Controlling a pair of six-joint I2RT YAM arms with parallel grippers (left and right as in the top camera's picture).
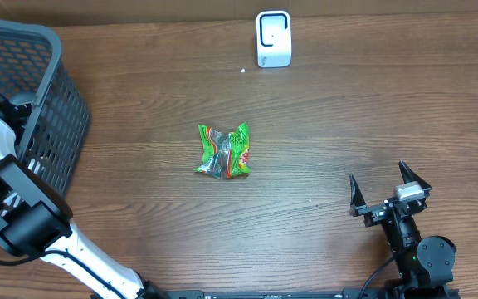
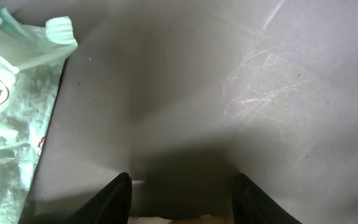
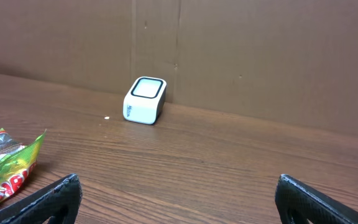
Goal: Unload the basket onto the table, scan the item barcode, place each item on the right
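Left gripper [image 2: 182, 180] inside basket [image 1: 56, 124], upper left, jaws partly apart beside pale bag [image 2: 11, 106]; right gripper [image 1: 378, 172] lower right, spread wide.

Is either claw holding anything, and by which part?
Nothing that I can see. The right gripper is open and empty; the left gripper, down inside the basket, shows the edge of something white and brown between its jaws.

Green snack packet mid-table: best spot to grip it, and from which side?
Probably the bunched middle of the green snack packet, coming straight down from above. It lies flat and crumpled on the table, so its edges give little to pinch from the side. The open right gripper looks free for it.
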